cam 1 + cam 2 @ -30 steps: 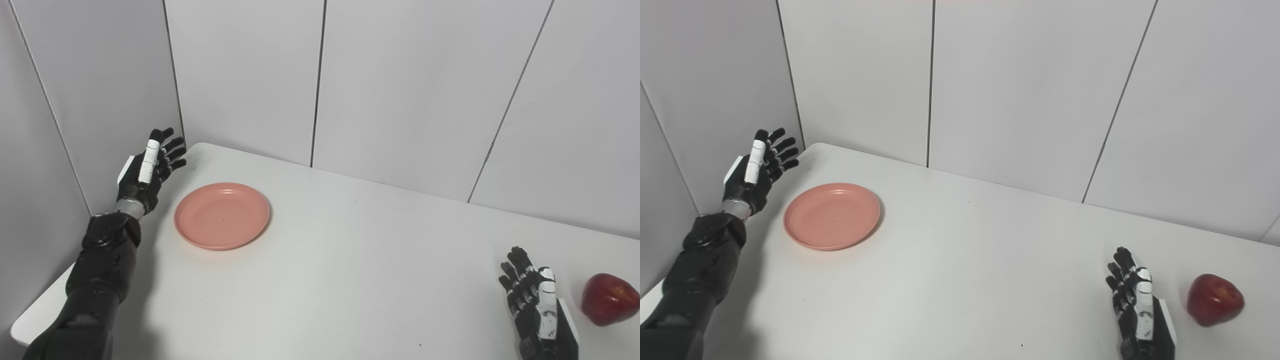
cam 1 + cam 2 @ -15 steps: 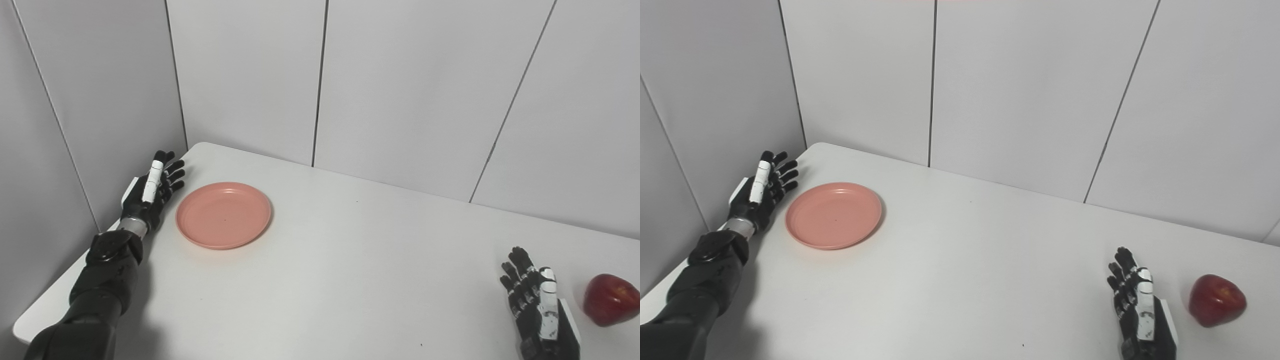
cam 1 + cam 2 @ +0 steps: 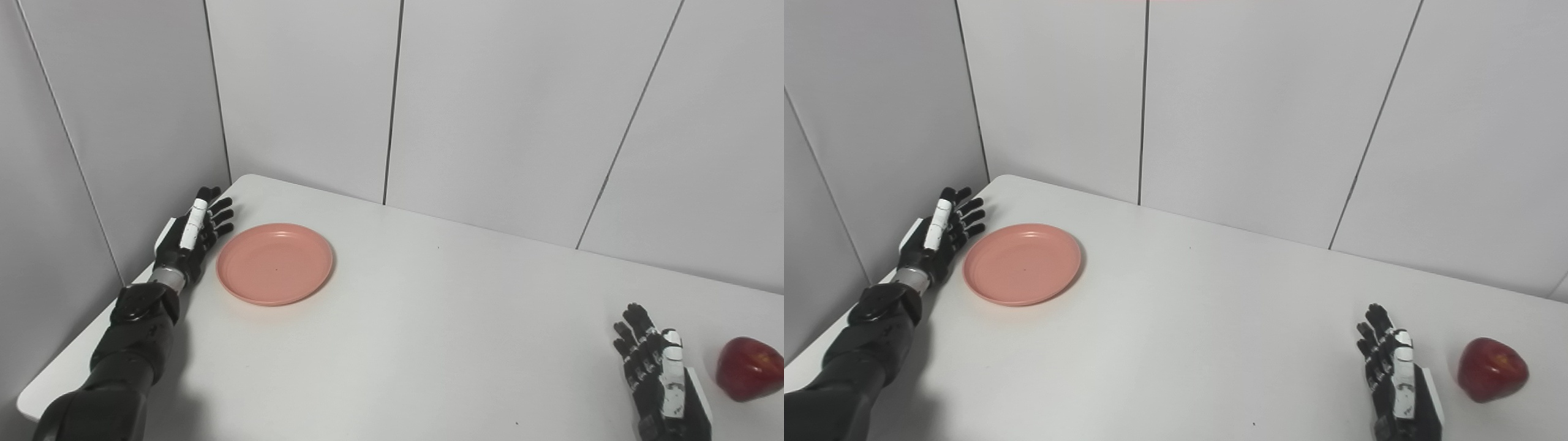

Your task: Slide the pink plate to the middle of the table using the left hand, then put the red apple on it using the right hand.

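Over the last second the left hand has dropped from above the corner to the surface, fingers spread and holding nothing, just beside the pink plate's left rim. It looks set to begin the push. The plate, shallow, round and empty, sits at the far left, short of the middle. The right hand waits released near the glossy red apple.

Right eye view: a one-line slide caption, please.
Open left hand beside the pink plate; open right hand waits near the apple on the white table.
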`<state>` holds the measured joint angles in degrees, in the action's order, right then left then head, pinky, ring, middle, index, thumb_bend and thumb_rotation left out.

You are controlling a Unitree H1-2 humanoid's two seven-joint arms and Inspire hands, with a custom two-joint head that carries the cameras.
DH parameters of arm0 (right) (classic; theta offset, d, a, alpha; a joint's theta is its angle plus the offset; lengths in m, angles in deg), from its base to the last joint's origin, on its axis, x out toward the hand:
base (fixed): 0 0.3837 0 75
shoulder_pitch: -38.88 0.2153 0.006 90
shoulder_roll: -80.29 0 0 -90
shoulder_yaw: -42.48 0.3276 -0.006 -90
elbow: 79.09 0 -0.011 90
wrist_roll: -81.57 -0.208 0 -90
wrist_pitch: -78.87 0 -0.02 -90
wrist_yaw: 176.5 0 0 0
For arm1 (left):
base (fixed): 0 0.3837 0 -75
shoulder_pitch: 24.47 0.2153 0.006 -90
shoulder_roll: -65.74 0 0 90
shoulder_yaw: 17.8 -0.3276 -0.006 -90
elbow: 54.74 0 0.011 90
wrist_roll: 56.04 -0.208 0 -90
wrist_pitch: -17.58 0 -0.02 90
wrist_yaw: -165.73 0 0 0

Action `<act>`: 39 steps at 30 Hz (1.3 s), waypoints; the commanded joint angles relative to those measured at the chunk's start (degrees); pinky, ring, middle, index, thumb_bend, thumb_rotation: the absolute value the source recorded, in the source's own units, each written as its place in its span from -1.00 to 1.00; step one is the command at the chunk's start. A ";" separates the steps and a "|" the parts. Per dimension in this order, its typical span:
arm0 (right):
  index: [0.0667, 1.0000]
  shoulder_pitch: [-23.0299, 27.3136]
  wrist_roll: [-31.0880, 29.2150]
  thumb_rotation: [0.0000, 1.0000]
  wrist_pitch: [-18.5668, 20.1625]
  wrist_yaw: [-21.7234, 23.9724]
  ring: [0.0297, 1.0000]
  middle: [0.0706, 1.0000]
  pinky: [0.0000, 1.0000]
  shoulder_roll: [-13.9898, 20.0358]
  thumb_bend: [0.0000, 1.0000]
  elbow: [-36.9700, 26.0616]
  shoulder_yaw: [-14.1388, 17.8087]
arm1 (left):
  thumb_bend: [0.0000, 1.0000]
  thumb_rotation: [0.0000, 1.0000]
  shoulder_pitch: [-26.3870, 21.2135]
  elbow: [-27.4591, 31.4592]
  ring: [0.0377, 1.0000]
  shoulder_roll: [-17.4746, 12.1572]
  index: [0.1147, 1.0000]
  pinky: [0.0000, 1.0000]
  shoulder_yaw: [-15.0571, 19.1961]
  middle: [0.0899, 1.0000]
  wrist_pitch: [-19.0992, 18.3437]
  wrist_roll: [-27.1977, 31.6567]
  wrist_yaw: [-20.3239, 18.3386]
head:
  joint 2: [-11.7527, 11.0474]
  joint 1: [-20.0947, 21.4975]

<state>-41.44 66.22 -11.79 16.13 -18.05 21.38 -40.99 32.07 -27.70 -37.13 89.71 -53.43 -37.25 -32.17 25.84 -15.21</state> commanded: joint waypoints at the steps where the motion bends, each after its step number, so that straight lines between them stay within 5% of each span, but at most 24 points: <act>1: 0.82 -2.93 -0.68 1.00 -0.54 0.20 0.90 0.91 1.00 -0.83 0.68 1.64 -0.03 | 0.98 0.69 -2.14 1.94 0.75 -0.41 0.80 0.69 -0.22 0.75 1.01 0.07 -0.83 | 0.05 0.04; 14: 0.82 -3.03 -1.06 1.00 0.04 0.20 0.91 0.91 1.00 -0.97 0.66 0.96 0.05 | 0.95 0.68 -1.39 2.36 0.72 0.18 0.75 0.64 -0.35 0.72 0.71 0.24 -0.72 | 0.38 0.22; 39: 0.82 -3.00 -0.68 1.00 0.56 -0.37 0.90 0.91 1.00 -1.35 0.71 0.29 -0.23 | 0.91 0.64 3.41 17.38 0.70 4.97 0.73 0.60 -1.06 0.68 -7.80 0.51 1.06 | 0.73 0.74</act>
<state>-42.12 66.13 -11.73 15.75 -18.44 20.36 -40.96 37.19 -12.65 -31.65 88.81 -60.99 -36.54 -31.54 26.54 -14.50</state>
